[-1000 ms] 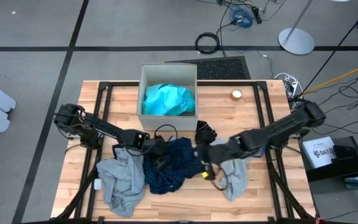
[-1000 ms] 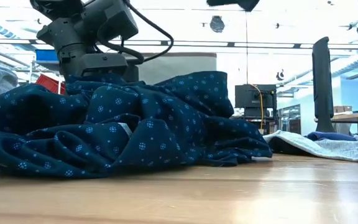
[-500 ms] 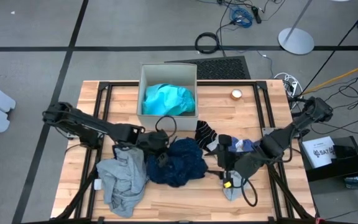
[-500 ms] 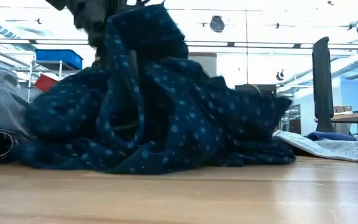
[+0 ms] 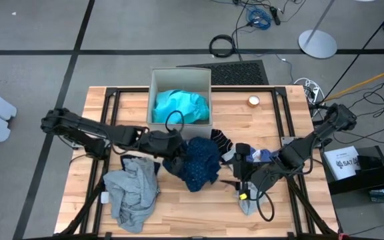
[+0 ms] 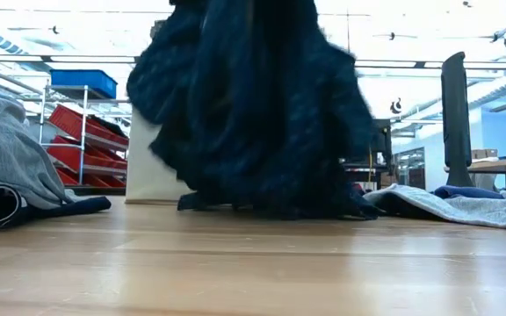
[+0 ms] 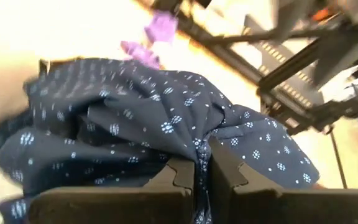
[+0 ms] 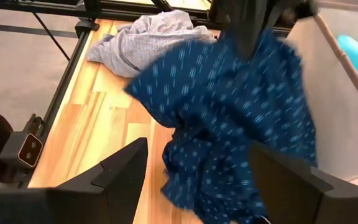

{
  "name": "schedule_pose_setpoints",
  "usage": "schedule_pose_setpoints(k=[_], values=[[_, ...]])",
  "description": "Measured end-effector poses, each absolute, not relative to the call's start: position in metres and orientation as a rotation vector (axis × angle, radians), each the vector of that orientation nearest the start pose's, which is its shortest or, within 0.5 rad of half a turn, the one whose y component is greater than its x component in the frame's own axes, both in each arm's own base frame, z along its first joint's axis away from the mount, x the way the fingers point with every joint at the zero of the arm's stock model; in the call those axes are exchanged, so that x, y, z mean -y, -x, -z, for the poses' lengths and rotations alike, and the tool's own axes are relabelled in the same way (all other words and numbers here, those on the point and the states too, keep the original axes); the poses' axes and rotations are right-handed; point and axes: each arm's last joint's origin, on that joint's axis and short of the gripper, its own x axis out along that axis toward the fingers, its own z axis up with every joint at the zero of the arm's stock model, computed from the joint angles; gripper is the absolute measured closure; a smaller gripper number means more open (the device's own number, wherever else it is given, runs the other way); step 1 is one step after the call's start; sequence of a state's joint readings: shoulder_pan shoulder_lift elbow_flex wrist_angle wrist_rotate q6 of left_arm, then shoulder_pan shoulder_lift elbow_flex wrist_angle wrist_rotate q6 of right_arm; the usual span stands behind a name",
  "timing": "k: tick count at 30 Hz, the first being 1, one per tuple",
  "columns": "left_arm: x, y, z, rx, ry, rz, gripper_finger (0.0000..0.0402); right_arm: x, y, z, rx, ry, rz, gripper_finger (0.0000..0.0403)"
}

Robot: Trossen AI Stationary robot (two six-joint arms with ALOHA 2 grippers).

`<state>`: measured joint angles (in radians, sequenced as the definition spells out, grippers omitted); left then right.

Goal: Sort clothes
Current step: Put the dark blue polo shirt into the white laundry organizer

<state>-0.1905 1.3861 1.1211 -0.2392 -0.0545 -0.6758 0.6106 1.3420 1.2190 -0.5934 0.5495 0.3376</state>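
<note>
Your left claw [image 5: 173, 158] is clamped on the navy dotted garment [image 5: 199, 163], hoisting it at worktop [image 5: 272, 133] centre; right claw [image 5: 235, 181] gapes at four o'clock.

Left pincer [image 7: 201, 177]: two dark fingers [image 7: 178, 174] pressed together, pinching fold of navy dotted garment [image 7: 135, 124]. Fabric bunched and draped over and ahead of fingers, pale flower-like dots across it, creases running toward pinch point. Small purple piece [image 7: 157, 34] beyond garment, on light wooden bench [image 7: 55, 28], blurred. Dark metal frame bars [image 7: 303, 62] run diagonally past far edge of cloth.
</note>
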Motion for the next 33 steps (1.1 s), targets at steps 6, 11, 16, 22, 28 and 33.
schedule_pose_setpoints(k=[6,11,16,22,28,33], values=[[0.053,-0.305,-0.356,-0.440,0.534,-0.054,0.0384,-0.140,-0.218,-0.338,-0.632,0.007,0.061,0.0140],[0.037,-0.299,-0.406,-0.333,0.452,-0.178,0.0384,-0.137,-0.197,-0.351,-0.608,-0.058,0.038,0.0140],[0.012,-0.284,-0.460,-0.211,0.378,-0.283,0.0384,-0.142,-0.179,-0.360,-0.572,-0.069,-0.007,0.0140],[-0.018,-0.260,-0.514,-0.034,0.310,-0.358,0.0384,-0.146,-0.162,-0.366,-0.520,-0.041,-0.014,0.0140],[-0.047,-0.246,-0.530,-0.001,0.253,-0.475,0.0384,-0.147,-0.150,-0.369,-0.513,-0.019,-0.036,0.0140],[-0.073,-0.244,-0.520,-0.074,0.239,-0.585,0.0384,-0.147,-0.143,-0.370,-0.501,0.000,-0.017,0.0140]])
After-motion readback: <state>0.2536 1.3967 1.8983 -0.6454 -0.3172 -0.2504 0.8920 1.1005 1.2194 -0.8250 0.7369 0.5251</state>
